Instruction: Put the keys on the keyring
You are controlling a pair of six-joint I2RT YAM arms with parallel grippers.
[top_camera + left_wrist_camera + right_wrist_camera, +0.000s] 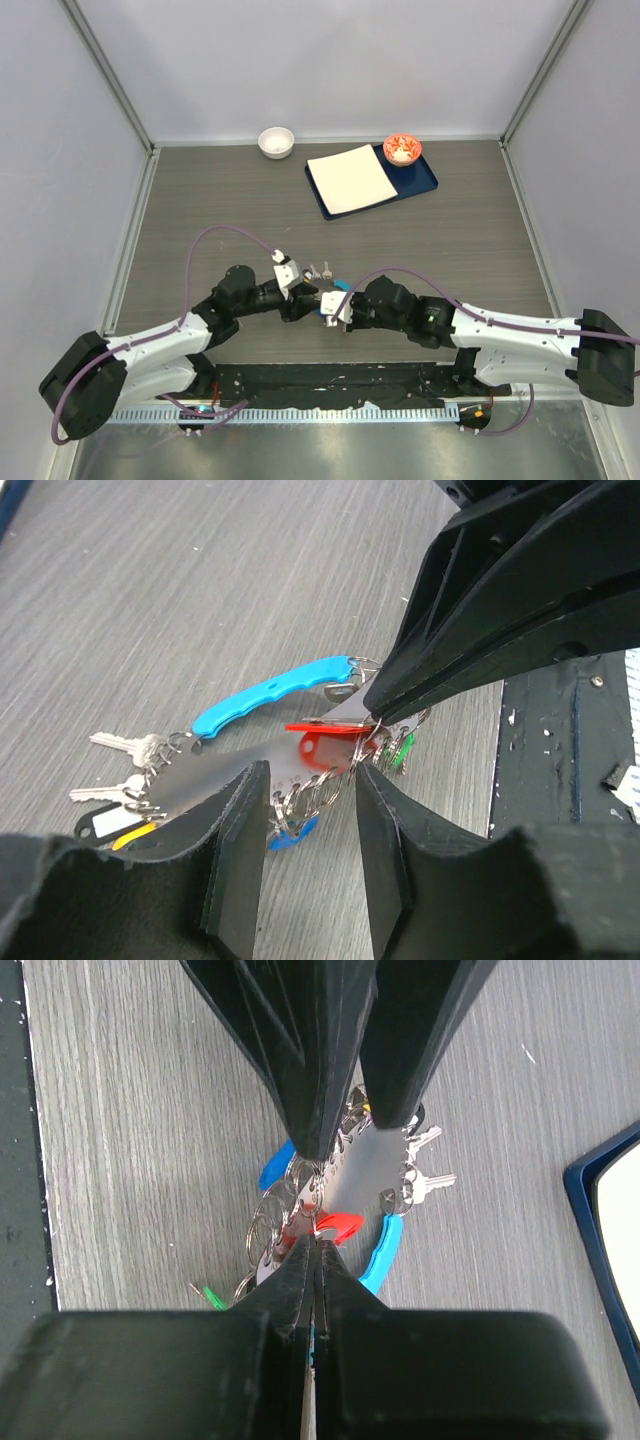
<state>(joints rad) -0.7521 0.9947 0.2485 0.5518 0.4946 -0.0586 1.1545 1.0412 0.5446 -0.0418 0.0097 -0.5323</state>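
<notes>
The keyring is a flat silver plate with a light blue crescent, held just above the table between the two arms. Small rings along its edge carry keys with coloured tags: red, green, blue, yellow. Bare silver keys hang at the far end. My right gripper is shut on the keyring's edge beside the red tag. My left gripper is open, its fingers standing either side of the plate's ringed edge without clamping it.
At the back stand a white bowl and a dark blue tray holding a white square plate and a red bowl. The tray's corner shows in the right wrist view. A black mat lines the near edge.
</notes>
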